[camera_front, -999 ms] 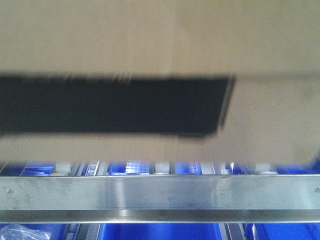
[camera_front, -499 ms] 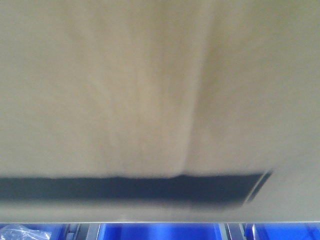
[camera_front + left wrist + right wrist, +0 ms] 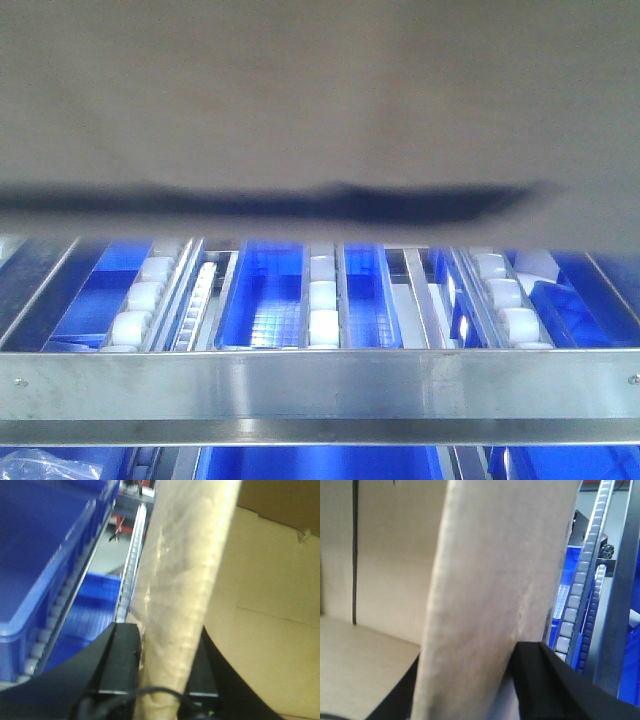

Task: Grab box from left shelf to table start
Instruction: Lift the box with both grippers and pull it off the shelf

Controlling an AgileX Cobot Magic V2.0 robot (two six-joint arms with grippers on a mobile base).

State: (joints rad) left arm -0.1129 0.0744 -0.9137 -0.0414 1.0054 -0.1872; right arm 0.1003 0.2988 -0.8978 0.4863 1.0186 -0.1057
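Lifted since a second ago, the box (image 3: pixel 320 100) hangs above the shelf (image 3: pixel 320 385); my left gripper (image 3: pixel 162 662) and right gripper (image 3: pixel 470 690) each pinch its thin cardboard edge, which could tear or slip.

Your front view is mostly the box (image 3: pixel 320 100), smeared soft and running off the top and both sides. Its black panel (image 3: pixel 300 200) is only a dark streak, lettering unreadable. The box hides the far ends of the shelf (image 3: pixel 320 385) rollers (image 3: pixel 322 325). At the left gripper (image 3: pixel 161 665), the box's blurred wall covers the inner faces of the jaws. Same at the right gripper (image 3: pixel 467 690), where one jaw is barely in frame at the bottom.
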